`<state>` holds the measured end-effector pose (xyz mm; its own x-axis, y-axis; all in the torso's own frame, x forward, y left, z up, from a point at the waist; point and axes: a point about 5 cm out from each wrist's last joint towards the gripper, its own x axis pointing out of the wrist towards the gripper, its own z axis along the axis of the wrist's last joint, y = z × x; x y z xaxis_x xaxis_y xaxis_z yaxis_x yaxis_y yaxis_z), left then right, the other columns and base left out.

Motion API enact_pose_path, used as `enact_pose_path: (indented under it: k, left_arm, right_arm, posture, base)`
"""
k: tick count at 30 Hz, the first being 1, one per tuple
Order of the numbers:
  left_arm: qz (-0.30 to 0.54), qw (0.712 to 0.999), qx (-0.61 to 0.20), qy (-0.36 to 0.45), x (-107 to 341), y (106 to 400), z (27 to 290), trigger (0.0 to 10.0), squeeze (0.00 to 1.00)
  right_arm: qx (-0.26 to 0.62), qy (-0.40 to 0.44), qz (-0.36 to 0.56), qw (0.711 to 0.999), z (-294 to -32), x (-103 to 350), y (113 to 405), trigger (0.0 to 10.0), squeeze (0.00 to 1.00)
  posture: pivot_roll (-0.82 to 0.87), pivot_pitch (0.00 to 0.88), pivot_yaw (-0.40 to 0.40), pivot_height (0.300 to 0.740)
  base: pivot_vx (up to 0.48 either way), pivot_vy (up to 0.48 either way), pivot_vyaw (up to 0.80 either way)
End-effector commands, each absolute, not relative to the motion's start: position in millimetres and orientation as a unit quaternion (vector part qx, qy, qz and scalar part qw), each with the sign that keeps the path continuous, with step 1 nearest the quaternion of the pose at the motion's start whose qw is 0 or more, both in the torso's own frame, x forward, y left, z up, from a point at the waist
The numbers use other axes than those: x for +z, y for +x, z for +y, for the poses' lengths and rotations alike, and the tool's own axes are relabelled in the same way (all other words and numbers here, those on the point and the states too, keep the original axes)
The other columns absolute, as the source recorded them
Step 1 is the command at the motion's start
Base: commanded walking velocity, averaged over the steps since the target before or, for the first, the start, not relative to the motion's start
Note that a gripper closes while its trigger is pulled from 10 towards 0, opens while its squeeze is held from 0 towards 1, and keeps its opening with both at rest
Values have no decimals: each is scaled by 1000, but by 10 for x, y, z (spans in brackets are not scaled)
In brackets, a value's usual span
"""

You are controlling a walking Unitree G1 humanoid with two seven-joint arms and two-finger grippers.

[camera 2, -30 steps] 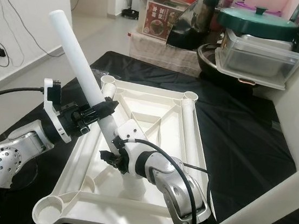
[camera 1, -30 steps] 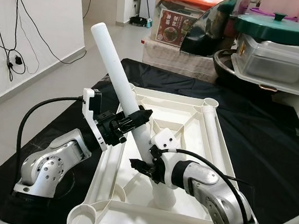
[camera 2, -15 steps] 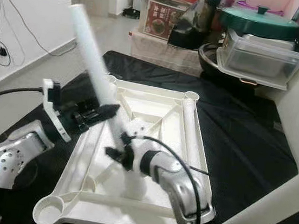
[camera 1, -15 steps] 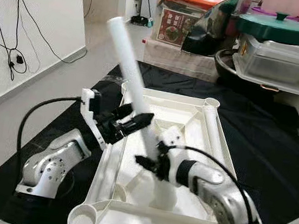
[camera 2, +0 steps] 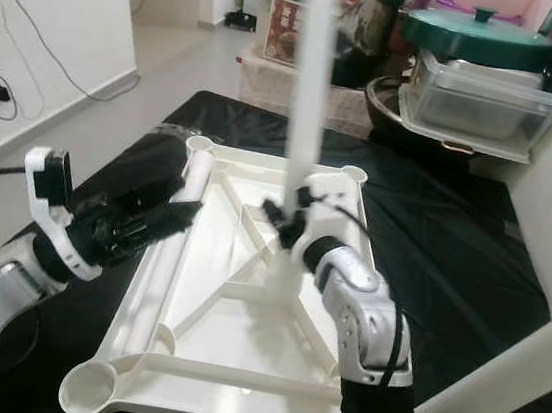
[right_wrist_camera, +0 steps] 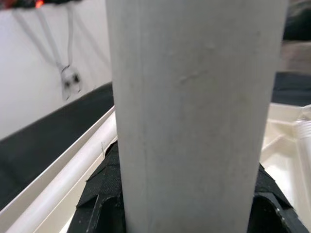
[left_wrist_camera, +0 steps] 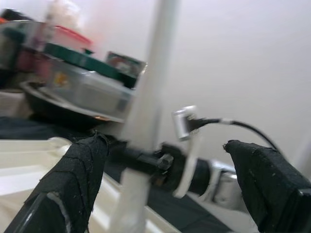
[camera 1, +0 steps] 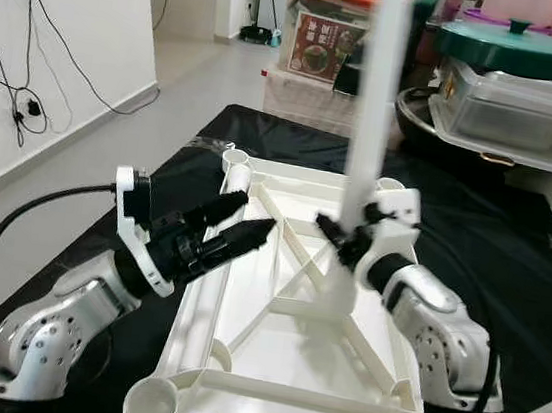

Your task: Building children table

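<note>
The white children's table top (camera 1: 235,378) lies upside down on a black cloth. A long white leg tube (camera 1: 373,128) stands upright on its underside, right of the middle ribs. My right gripper (camera 1: 344,241) is shut on the tube's lower part, its black pads (right_wrist_camera: 97,194) pressing both sides. My left gripper (camera 1: 258,212) hovers over the table's left rim, open, with nothing between its fingers (left_wrist_camera: 73,184). It is apart from the tube, which stands well beyond its fingertips. Round corner sockets (camera 1: 158,409) show at the table's corners.
Another white leg tube (camera 2: 506,381) slants across the near right corner. Stacked plastic boxes and a green-lidded pot (camera 1: 511,54) stand behind the table. A white wall with hanging cables (camera 1: 26,105) and bare floor lie to the left.
The leg has swung from leaning left to upright and shifted right. My left gripper has let go of it and opened; my right gripper stays shut on it.
</note>
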<state>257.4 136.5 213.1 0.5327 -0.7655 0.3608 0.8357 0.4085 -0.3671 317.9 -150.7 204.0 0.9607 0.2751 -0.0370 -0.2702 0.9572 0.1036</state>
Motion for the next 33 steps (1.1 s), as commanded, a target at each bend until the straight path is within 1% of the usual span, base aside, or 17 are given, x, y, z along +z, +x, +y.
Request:
enact_pose_path:
  k: [1, 2, 3, 4, 5, 6, 7, 9, 10, 11, 12, 17, 20, 21, 27, 30, 33]
  left_arm:
    - [-52, 855, -450, -254, 2041, 2619, 1390, 10000, 0]
    - [-31, 879, -413, -236, 1934, 2679, 1415, 10000, 0]
    - [7, 913, -355, -201, 1741, 2750, 1456, 10000, 0]
    - [7, 913, -355, -201, 1741, 2750, 1456, 10000, 0]
    - [38, 935, -312, -167, 1582, 2782, 1487, 10000, 0]
    - [38, 935, -312, -167, 1582, 2782, 1487, 10000, 0]
    - [60, 946, -285, -140, 1477, 2783, 1506, 10000, 0]
    - [60, 946, -285, -140, 1477, 2783, 1506, 10000, 0]
    - [84, 955, -257, -124, 1385, 2759, 1498, 10000, 0]
    - [84, 955, -257, -124, 1385, 2759, 1498, 10000, 0]
    - [85, 962, -232, -120, 1371, 2707, 1481, 10000, 0]
    - [53, 975, -184, -116, 1427, 2570, 1468, 10000, 0]
    - [45, 976, -181, -113, 1446, 2560, 1461, 10000, 0]
    - [35, 975, -195, -105, 1477, 2560, 1398, 10000, 0]
    - [33, 974, -203, -95, 1468, 2571, 1350, 10000, 0]
    - [29, 974, -205, -92, 1463, 2584, 1323, 10000, 0]
    - [29, 975, -204, -83, 1454, 2570, 1300, 10000, 0]
  right_arm:
    - [118, 61, 8, 991, -1544, 2085, 3206, 0, 0]
    - [103, 69, -4, 992, -1567, 2126, 3219, 0, 0]
    - [93, 79, -18, 992, -1584, 2177, 3220, 0, 0]
    - [93, 79, -18, 992, -1584, 2177, 3220, 0, 0]
    - [88, 87, -28, 992, -1594, 2214, 3213, 0, 0]
    - [88, 87, -28, 992, -1594, 2214, 3213, 0, 0]
    - [84, 92, -35, 992, -1603, 2234, 3207, 0, 0]
    - [84, 92, -35, 992, -1603, 2234, 3207, 0, 0]
    - [79, 93, -40, 992, -1617, 2235, 3182, 0, 0]
    - [79, 93, -40, 992, -1617, 2235, 3182, 0, 0]
    - [71, 91, -56, 992, -1628, 2241, 3125, 0, 0]
    - [73, 109, -99, 986, -1593, 2276, 2914, 0, 0]
    - [73, 114, -105, 985, -1579, 2271, 2878, 0, 0]
    - [80, 119, -108, 984, -1521, 2246, 2824, 0, 0]
    - [85, 126, -108, 982, -1479, 2231, 2803, 0, 0]
    - [92, 138, -106, 980, -1437, 2216, 2785, 0, 0]
    - [102, 152, -104, 978, -1383, 2208, 2769, 0, 0]
  posture:
    - [91, 0, -81, 740]
    - [90, 0, -80, 740]
    - [85, 0, -74, 740]
    - [85, 0, -74, 740]
    - [82, 0, -72, 740]
    - [82, 0, -72, 740]
    - [82, 0, -70, 740]
    - [82, 0, -70, 740]
    - [89, 0, -75, 740]
    - [89, 0, -75, 740]
    - [99, 0, -85, 740]
    - [102, 0, -91, 740]
    - [95, 0, -89, 740]
    - [90, 0, -82, 740]
    - [88, 0, -80, 740]
    - [94, 0, -77, 740]
    - [95, 0, -75, 740]
  base:
    - [0, 0, 0]
    - [0, 0, 0]
    - [0, 0, 0]
    - [0, 0, 0]
    - [0, 0, 0]
    - [0, 0, 0]
    - [0, 0, 0]
    - [0, 0, 0]
    - [0, 0, 0]
    - [0, 0, 0]
    - [0, 0, 0]
    - [0, 0, 0]
    - [0, 0, 0]
    - [0, 0, 0]
    - [0, 0, 0]
    - [0, 311, 0]
    - [0, 425, -552]
